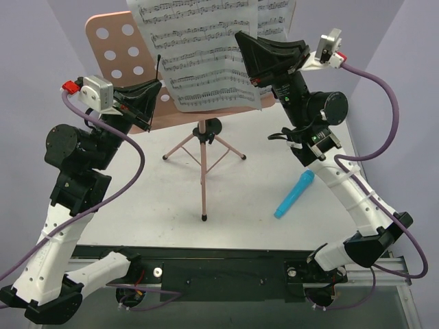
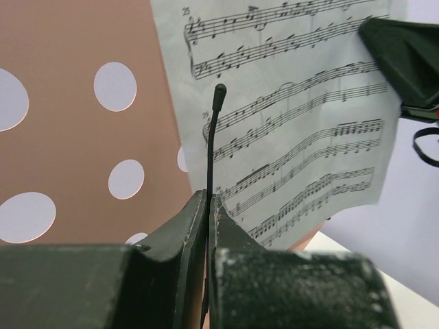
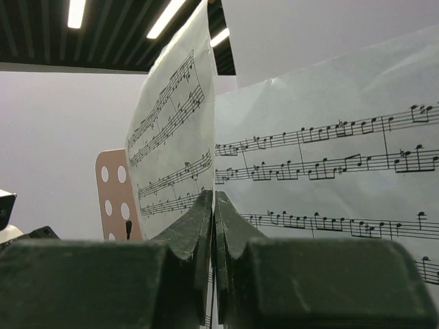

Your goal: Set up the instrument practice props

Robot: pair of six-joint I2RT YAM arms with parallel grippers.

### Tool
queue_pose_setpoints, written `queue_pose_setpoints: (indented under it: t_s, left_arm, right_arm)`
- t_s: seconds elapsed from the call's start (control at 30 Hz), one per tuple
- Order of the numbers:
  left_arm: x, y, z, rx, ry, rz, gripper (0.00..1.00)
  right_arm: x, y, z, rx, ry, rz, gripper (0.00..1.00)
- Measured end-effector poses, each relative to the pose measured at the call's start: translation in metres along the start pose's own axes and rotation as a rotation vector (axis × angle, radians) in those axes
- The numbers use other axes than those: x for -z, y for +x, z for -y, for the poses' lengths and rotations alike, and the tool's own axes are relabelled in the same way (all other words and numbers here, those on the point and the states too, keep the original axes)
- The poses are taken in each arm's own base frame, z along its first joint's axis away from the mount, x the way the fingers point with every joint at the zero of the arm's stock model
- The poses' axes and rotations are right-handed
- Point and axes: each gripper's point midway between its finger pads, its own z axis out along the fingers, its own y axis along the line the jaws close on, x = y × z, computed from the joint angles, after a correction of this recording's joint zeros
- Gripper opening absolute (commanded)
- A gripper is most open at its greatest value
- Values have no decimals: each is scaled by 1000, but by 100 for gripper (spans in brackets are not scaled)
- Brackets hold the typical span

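White worktop (image 1: 137, 205), pale lilac walls.

- **Far left:** left arm folded, elbow high. The left pincer (image 2: 209, 200) is pressed nearly together, pinching the black wire page-holder (image 2: 213, 137) at the lower edge of the pink stand desk (image 1: 110, 55).
- **Far centre:** the desk sits on its tripod (image 1: 202, 164), legs spread. Sheet music (image 1: 206, 55) leans on the desk and covers most of its right side.
- **Right:** right arm reaches up and leftward. The right pincer (image 3: 214, 205) is pinching the paper near its middle.
- **Near right:** a blue tube (image 1: 295, 194) lies apart from both arms.

Step in hand, as I judge it: securing the page. Whether the wire already crosses the paper, I cannot tell. The next move calls for swinging the wire over the sheet while the right side steadies it, without creasing.
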Motion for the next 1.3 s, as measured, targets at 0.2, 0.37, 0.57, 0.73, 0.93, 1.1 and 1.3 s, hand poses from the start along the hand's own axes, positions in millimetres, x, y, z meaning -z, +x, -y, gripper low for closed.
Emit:
queue_pose_setpoints:
  t_s: [0.2,0.37,0.57,0.73,0.93,1.1,1.3]
  left_arm:
    - [0,0,3,6,18,7,0]
    - [1,0,0,5,11,10,0]
    - [1,1,-2,9,4,14,0]
    - [3,0,-5,9,-6,20,0]
    - [3,1,-8,11,-14,21,0]
    - [3,1,-11,16,-24,24,0]
    - [3,1,-14,19,-31,27,0]
  right_arm:
    - [-3,24,8,-55,13,-27,0]
    - [-5,33,10,-102,19,-26,0]
    - [-12,33,8,-151,11,15,0]
    - [-15,36,7,-180,9,33,0]
    - [-19,39,-1,-217,-13,50,0]
    - [-23,49,-7,-237,-28,51,0]
    - [-26,67,-17,-263,-40,28,0]
